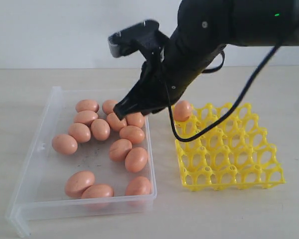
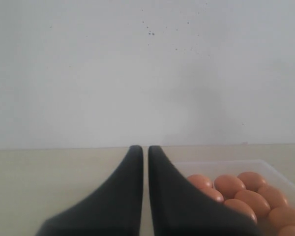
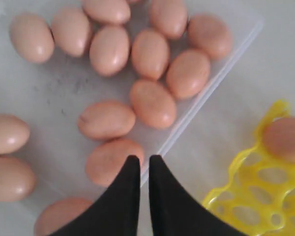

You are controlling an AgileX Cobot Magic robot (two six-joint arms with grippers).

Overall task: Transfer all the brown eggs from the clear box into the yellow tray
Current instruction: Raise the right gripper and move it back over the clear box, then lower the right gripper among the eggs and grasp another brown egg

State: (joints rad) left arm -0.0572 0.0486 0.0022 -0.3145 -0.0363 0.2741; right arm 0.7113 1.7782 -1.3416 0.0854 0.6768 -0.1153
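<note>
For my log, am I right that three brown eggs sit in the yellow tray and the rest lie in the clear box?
Not three: the exterior view shows one brown egg in the yellow tray; the rest lie in the clear box.

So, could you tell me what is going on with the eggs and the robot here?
The robot is moving brown eggs from the clear box into the yellow tray. One egg sits in a corner cup of the tray; all the others lie in the box. The right gripper hangs over the box's edge nearest the tray, shut and empty. The left gripper, also shut and holding nothing, is off beside the box.
</note>
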